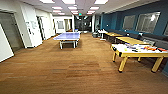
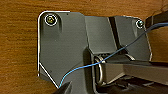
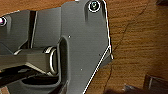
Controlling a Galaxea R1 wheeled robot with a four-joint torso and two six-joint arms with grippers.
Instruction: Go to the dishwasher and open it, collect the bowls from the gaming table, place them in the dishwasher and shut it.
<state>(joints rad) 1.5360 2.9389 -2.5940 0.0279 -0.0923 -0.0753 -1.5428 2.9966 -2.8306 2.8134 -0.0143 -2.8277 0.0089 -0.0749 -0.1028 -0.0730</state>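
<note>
One blue ping-pong table [image 1: 68, 36], three yellow tables [image 1: 140, 51].

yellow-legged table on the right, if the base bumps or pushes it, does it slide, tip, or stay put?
The yellow table probably stays put: it looks wide and low, on splayed legs, so tipping seems unlikely. A hard shove might make it slide, since its feet rest on smooth wood-look floor. The small items on its top look loose and could shift or fall off when jolted.
</note>
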